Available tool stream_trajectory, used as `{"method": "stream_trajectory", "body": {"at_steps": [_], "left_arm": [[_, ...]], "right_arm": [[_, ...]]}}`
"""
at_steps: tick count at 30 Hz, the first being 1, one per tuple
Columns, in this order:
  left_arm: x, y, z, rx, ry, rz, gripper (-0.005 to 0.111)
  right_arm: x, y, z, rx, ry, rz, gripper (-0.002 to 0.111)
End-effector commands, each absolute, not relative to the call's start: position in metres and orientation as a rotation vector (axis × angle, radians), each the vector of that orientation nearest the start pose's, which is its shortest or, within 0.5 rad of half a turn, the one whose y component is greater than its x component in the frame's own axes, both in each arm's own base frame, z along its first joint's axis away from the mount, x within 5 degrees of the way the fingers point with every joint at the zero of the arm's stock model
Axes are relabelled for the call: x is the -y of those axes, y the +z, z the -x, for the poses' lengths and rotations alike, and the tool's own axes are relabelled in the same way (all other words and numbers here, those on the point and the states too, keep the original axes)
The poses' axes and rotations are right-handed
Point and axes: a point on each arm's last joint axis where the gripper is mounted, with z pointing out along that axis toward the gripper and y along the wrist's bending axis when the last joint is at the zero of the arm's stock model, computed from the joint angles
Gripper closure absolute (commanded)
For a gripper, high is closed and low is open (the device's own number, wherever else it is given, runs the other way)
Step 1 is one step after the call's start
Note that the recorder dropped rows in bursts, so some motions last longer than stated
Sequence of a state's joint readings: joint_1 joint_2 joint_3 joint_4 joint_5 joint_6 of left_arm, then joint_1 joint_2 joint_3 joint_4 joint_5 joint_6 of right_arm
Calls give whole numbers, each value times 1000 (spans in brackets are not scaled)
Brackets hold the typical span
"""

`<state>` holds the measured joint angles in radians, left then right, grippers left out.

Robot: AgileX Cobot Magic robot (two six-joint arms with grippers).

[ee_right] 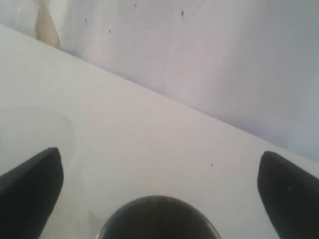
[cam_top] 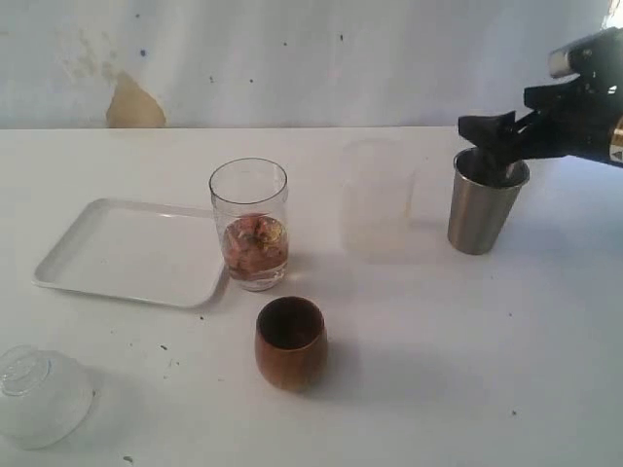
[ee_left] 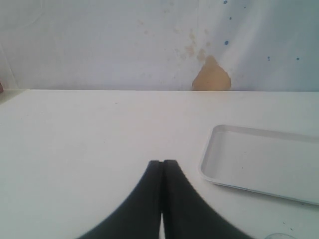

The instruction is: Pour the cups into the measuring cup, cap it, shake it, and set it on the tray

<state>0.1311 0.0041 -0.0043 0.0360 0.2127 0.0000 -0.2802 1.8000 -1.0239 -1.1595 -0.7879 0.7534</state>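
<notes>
**Over the steel tumbler (cam_top: 479, 209), right claw (cam_top: 493, 148) spread wide**

Toward the right side of the white surface (cam_top: 419, 389), steel tumbler upright, with the right claw at its rim; contact impossible to tell. Seen from the right wrist, dark fingers (ee_right: 30, 191) set far apart on either side of the tumbler's mouth. Left claw (ee_left: 162, 167) pressed together, gripping nothing, with the tray (ee_left: 259, 159) nearby. Near the middle, measuring cup (cam_top: 249, 229) upright just beside the tray's right end, pinkish-brown contents in its lower part. In front of it, wooden cup (cam_top: 290, 342), upright and apart. Between measuring cup and tumbler, frosted cup (cam_top: 378, 199). At the near left corner, translucent domed piece (cam_top: 41, 394).
</notes>
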Motion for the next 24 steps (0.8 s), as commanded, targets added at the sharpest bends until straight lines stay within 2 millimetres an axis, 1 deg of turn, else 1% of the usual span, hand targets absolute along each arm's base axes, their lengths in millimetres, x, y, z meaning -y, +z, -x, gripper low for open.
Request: {"method": "stream_trajectory", "body": {"at_steps": [1,2,3,4,5,6,7,10,14,15,16,17,19,20,22,24], "left_arm": [[-8,195,-55,-1687,126,83,106],[-8,195,-55,-1687,126,83,106],[-8,195,-55,-1687,126,83,106],[-8,195,-55,-1687,126,83,106],[-8,195,-55,-1687,126,83,106],[-8,195,-55,-1687,126,83,106],[-8,195,-55,-1687,126,83,106],[-8,195,-55,-1687,126,83,106],[-8,195,-55,-1687,126,83,106],[-8,195,-55,-1687,126,83,106],[-8,195,-55,-1687,126,83,106],[-8,195,-55,-1687,126,83,106],[-8,195,-55,-1687,126,83,106],[-8,195,-55,-1687,126,83,106],[-8,195,-55,-1687,126,83,106],[-8,195,-55,-1687,126,83,106]], "right_arm": [[38,271,-361,-1610,403,449,12],[36,277,-358,-1592,423,450,15],[33,287,-353,-1575,469,445,25],[31,291,-350,-1572,494,435,32],[29,298,-346,-1579,533,413,47],[28,301,-344,-1582,541,412,53],[26,309,-337,-1578,533,444,57],[19,326,-322,-1550,487,543,57],[13,351,-304,-1504,452,581,57],[12,360,-296,-1491,429,582,59],[11,365,-293,-1493,431,562,63],[10,373,-285,-1511,459,516,77],[6,380,-274,-1540,486,502,99],[5,382,-270,-1554,493,506,109],[0,389,-257,-1586,518,512,108],[-4,394,-243,-1618,503,537,108]]}}
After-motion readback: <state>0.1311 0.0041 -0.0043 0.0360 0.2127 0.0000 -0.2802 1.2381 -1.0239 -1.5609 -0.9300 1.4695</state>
